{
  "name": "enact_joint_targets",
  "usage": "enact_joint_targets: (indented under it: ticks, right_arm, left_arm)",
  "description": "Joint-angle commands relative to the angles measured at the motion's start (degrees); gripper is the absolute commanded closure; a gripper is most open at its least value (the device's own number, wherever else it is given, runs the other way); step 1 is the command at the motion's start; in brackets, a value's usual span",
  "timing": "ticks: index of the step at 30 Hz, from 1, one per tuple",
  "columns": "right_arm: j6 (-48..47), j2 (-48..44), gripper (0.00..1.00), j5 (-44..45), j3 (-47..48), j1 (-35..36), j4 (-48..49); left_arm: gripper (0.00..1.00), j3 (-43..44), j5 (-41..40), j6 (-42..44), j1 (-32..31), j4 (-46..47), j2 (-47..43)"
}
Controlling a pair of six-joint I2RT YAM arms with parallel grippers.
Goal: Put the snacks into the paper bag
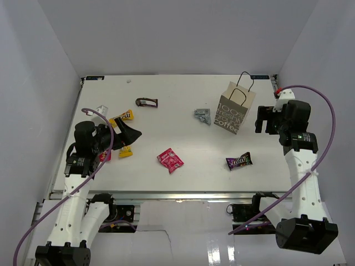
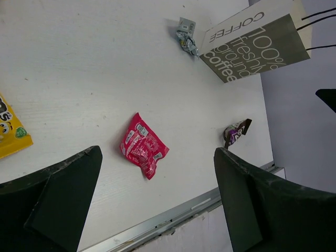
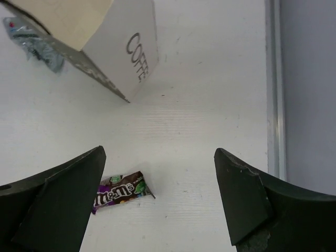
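Hovering at the left side of the table point(image 1: 183, 88), my left gripper point(image 2: 157, 153) is spread wide, with nothing between its fingers. In my left wrist view the pink-red packet point(image 2: 143, 146) lies flat on the white surface at mid-frame, seen in the gap between my two dark fingers. In the overhead frame it sits at lower centre, well apart from the other packets. There, a yellow packet point(image 1: 122, 117) lies just above my left gripper and a second yellow packet point(image 1: 126, 151) just below it. A white part of my left arm sits a little further to the upper left. The dark brown packet point(image 1: 147, 102) lies alone, left of upper centre.

The paper bag point(image 1: 236, 108) stands upright at the upper right of the overhead frame, with its black cord handles up and pale lettering on its side. The silver-grey packet point(image 1: 203, 115) lies crumpled just left of it, near but apart. My right gripper point(image 3: 158, 155) hangs just right of the bag, also wide open and holding nothing. In my right wrist view the bag's lettered side fills the upper left. The purple packet point(image 3: 121, 190) lies on the table at lower left, beside the finger on that side of the frame. Overhead, it is below the bag. Every packet I can see lies on the table outside the bag; I cannot see into the bag.
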Motion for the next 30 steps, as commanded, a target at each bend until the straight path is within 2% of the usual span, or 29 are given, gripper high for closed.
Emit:
enact_joint_targets:
  ticks: [1, 3, 4, 5, 6, 7, 8, 9, 10, 12, 13, 16, 19, 21, 23, 28, 30]
  right_arm:
    - [-4.9, -0.4, 0.1, -10.7, 3.6, 0.0, -2.3]
    - [-17.9, -1.0, 0.1, -18.5, 4.1, 0.0, -5.5]
    - [-24.3, -1.1, 0.1, -28.8, 5.1, 0.0, -8.4]
    - [-31.5, -1.1, 0.1, -34.2, 5.8, 0.5, -17.1]
    - [-47.8, -1.1, 0.1, -38.6, 6.5, 0.7, -22.7]
    - [-54.8, -1.3, 0.1, -43.5, 7.0, 1.0, -28.2]
    - [-59.4, -1.5, 0.1, -44.2, 6.6, 1.6, -34.6]
    - [-68.6, -2.0, 0.1, -44.6, 6.2, 1.7, -37.4]
    - [-72.9, -2.4, 0.1, -44.4, 5.6, 1.7, -40.6]
    - [-76.2, -4.1, 0.1, -42.7, 1.7, 2.9, -41.6]
    - [-81.1, -4.7, 0.1, -39.2, 0.0, 3.8, -41.6]
    - [-91.1, -5.7, 0.08, -30.3, -6.6, 11.2, -41.5]
    - [-93.9, -1.9, 0.0, -25.8, -10.9, 15.4, -40.7]
    - [-94.6, 3.0, 0.11, -23.0, -12.4, 16.7, -38.3]
    - [-92.5, 6.3, 0.16, -21.2, -12.5, 17.3, -34.5]
    - [-90.7, 13.3, 0.17, -17.9, -11.8, 17.3, -21.7]
    - [-90.4, 16.1, 0.17, -18.0, -11.5, 17.2, -20.1]
  left_arm:
    - [0.02, 1.9, 2.6, -1.1, 0.2, 0.1, -0.1]
    - [0.02, 1.2, 2.8, -1.6, 0.2, 0.3, -0.3]
    - [0.02, 0.9, 2.9, -1.8, 0.2, 0.3, -0.4]
    - [0.02, 0.2, 3.0, -2.2, 0.1, 0.2, -0.7]
    - [0.02, -0.1, 3.2, -2.2, 0.1, 0.2, -0.8]
    - [0.02, -0.3, 3.3, -2.3, 0.1, 0.3, -0.9]
    - [0.02, -0.8, 3.6, -2.4, 0.2, 0.2, -1.1]
    - [0.02, -1.0, 3.8, -2.5, 0.2, 0.3, -1.0]
    - [0.02, -1.0, 4.0, -2.6, 0.1, 0.3, -1.0]
    - [0.02, -1.3, 4.3, -3.1, 0.1, 0.3, -0.6]
    - [0.02, -1.3, 4.6, -3.4, 0.1, 0.3, -0.4]
    - [0.02, -0.9, 5.2, -3.8, 0.1, 0.3, 1.0]
    - [0.02, -0.8, 5.5, -3.8, 0.2, 0.3, 1.8]
    - [0.02, -1.5, 5.6, -4.5, 0.1, 0.3, 1.7]
    - [0.02, -2.1, 5.6, -5.2, 0.1, 0.2, 1.2]
    - [0.02, -4.6, 5.5, -7.5, 0.2, 0.3, -0.8]
    - [0.02, -5.1, 5.3, -7.9, 0.1, 0.3, -1.2]
